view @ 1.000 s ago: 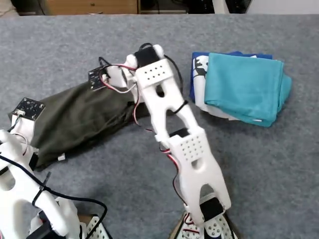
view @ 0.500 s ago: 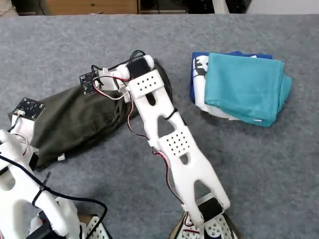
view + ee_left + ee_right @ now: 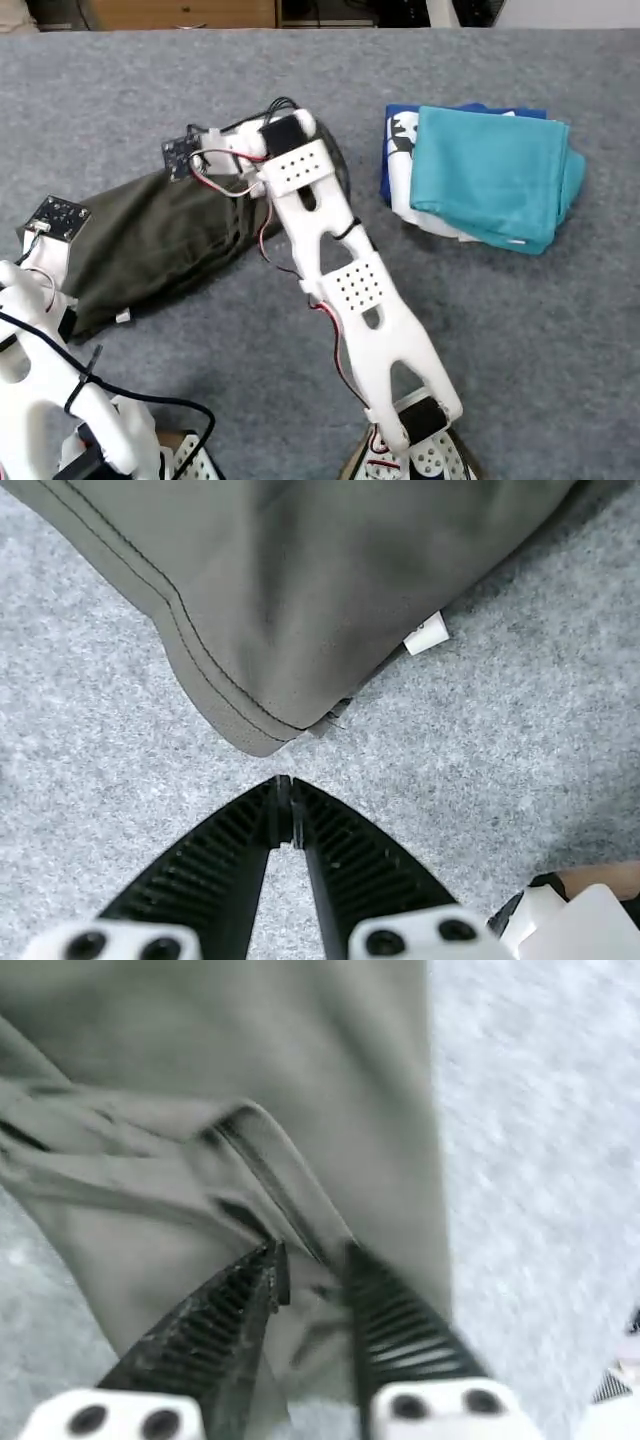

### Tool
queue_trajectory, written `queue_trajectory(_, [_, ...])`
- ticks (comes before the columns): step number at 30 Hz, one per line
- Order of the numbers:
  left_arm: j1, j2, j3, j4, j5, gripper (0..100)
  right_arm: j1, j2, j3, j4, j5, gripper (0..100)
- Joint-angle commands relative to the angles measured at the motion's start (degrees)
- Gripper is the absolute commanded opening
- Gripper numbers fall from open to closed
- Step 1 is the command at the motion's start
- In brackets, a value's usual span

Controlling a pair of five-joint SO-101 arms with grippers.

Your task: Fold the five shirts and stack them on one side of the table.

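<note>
Mid-fold on the olive shirt (image 3: 150, 240): right hand (image 3: 310, 1265) closing on its fabric, left hand (image 3: 283, 800) closed, empty. Next, probably pull that fold over.

Both arms are of white printed plastic. The right arm (image 3: 340, 270) has long links with oval cut-outs and square fields of small holes; the left arm (image 3: 40, 390) has similar rounded links. A black servo block (image 3: 283, 130) sits at the right wrist joint. Thin red, white and black cables (image 3: 232, 160) run along the links. Each wrist carries a small dark circuit board (image 3: 58, 217). The left gripper (image 3: 283, 805) and the right gripper (image 3: 312, 1270) have black ribbed fingers on white bases with dark screw holes.
</note>
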Motion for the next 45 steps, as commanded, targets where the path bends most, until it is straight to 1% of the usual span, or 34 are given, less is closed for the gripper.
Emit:
queue_trajectory(1, [-0.18, -1.45, -0.62, -0.7, -0.7, 2, 3.65, -6.73, -2.86, 0.53, -2.2, 1.2])
queue_trajectory(3, [-0.18, -1.54, -0.53, -0.7, -0.7, 2, 4.79, -9.01, -2.86, 3.25, -4.84, 0.0])
queue_trajectory(6, [-0.18, -1.63, -0.26, -0.53, -0.62, 2, 5.67, -12.18, -2.77, 8.35, -5.8, 0.2])
queue_trajectory(12, [-0.26, -1.8, -0.62, -0.62, -0.62, 2, 7.43, -13.58, -1.89, 8.35, -6.59, 0.2])
queue_trajectory(17, [-0.26, -1.8, -0.7, -0.62, -0.09, 2, 4.97, -13.58, 8.13, 7.91, -7.21, 0.2])
queue_trajectory(19, [-0.35, -1.45, -1.58, -0.62, 2.46, 2, 3.74, -13.58, 12.35, 6.15, -10.2, 0.2])
queue_trajectory(22, [-0.62, 0.22, -6.59, -0.7, 10.37, 2, 3.47, -13.76, 14.55, 4.04, -16.35, 0.2])
queue_trajectory(24, [-0.62, 3.82, -11.34, -0.26, 14.86, 2, 3.56, -13.93, 14.55, 4.31, -18.29, 0.2])
queue_trajectory(26, [-0.7, 9.63, -16.62, -0.09, 19.34, 2, 3.65, -13.93, 14.46, 5.01, -18.64, 0.2])
queue_trajectory(28, [-1.58, 16.66, -23.03, 2.2, 23.03, 7, 4.0, -13.93, 14.02, 6.07, -18.73, 0.2])
queue_trajectory(30, [-2.2, 24.04, -30.24, 5.36, 24.79, 13, 4.18, -13.85, 12.62, 7.21, -18.73, 0.2])
queue_trajectory(32, [-3.34, 31.34, -37.01, 8.62, 25.23, 20, 4.18, -13.76, 11.65, 7.91, -18.73, 0.2])
queue_trajectory(34, [-4.48, 37.76, -42.55, 11.6, 25.23, 24, 4.18, -13.76, 11.38, 7.91, -18.73, 0.2])
queue_trajectory(37, [-7.03, 44.97, -48.97, 13.8, 25.32, 24, 4.18, -13.76, 11.38, 7.91, -18.73, 0.2])
queue_trajectory(40, [-9.05, 50.24, -53.71, 13.8, 25.23, 24, 4.18, -13.76, 11.38, 7.91, -18.73, 0.2])
queue_trajectory(45, [-8.44, 59.91, -58.37, 12.04, 25.14, 24, 3.82, -13.93, 11.38, 7.91, -18.73, 0.2])
